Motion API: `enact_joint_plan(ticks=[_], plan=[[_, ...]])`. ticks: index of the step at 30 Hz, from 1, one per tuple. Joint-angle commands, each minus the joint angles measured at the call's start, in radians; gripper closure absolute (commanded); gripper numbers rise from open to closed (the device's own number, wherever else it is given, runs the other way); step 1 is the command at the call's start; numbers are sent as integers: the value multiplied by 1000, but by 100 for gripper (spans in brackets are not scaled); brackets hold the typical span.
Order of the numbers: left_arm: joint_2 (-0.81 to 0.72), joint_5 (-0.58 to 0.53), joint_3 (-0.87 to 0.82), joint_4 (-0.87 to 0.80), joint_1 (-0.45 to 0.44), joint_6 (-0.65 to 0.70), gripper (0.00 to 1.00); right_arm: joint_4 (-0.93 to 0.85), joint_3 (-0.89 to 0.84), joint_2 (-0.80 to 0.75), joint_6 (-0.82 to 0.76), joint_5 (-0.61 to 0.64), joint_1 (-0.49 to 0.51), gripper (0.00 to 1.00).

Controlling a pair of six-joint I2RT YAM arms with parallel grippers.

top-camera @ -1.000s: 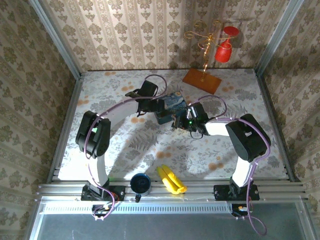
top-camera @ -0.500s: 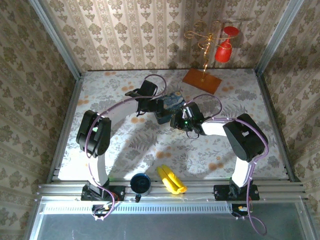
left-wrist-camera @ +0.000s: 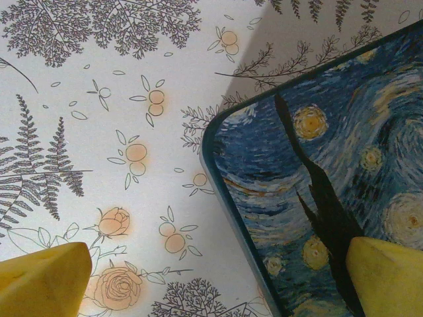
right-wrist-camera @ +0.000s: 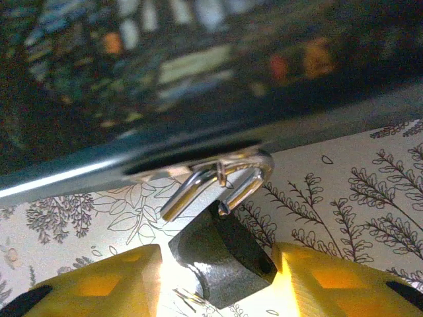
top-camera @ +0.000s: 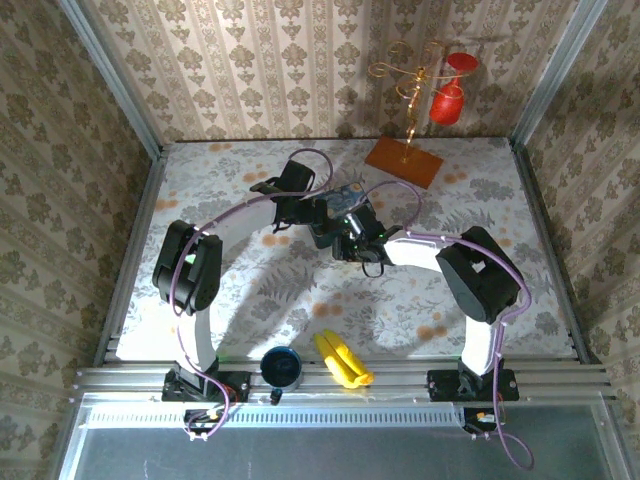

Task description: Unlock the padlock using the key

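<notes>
At the bottom of the right wrist view, the right claw [right-wrist-camera: 217,289] has slid leftward to the near edge of the blue box [right-wrist-camera: 198,79] and eased its jaws apart. They now flank the padlock [right-wrist-camera: 223,257], whose shackle hooks the box's clasp; whether they press it I cannot tell. This probably steadies the lock for the key. Farther off, the left claw [left-wrist-camera: 218,281] hovers wide over the box corner.

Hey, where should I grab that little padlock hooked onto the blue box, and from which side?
Grip the padlock by its dark body, across the side faces, coming from the open table side opposite the blue box. Its shackle is hooked at the box's edge, so only the body juts clear.
</notes>
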Motion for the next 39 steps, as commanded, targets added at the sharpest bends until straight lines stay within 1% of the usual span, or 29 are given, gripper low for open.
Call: enact_joint_plan(ticks=[1,5,8,9,17,21,22,24,27,30,36,39], plan=[[14,3,6,-23,7,-11,0,-132,41,31,-36,118,21,53],[12,0,6,-25,7,-13,0,-144,47,38,-25,136,31,60],[9,-3,6,-27,7,-12,0,-133,39,28,-13,138,31,69],[9,-6,6,-28,7,-13,0,-132,37,24,-8,139,31,71],[-12,-23,5,-28,5,-6,0,-133,38,3,46,158,29,71],[-31,-39,10,-22,4,7,0,-132,38,-16,88,167,29,77],[-32,-43,14,-22,2,10,0,-131,36,-21,100,167,30,79],[-33,-43,23,-22,1,12,0,-129,36,-37,122,167,29,87],[-32,-42,34,-24,-2,15,0,-141,38,-67,140,184,29,92],[-34,-44,38,-25,-7,17,0,-183,55,-95,137,202,29,100],[-36,-52,62,-23,-11,32,0,-224,79,-110,131,201,26,100],[-27,-78,85,-27,-21,56,0,-222,77,-106,140,192,22,100]])
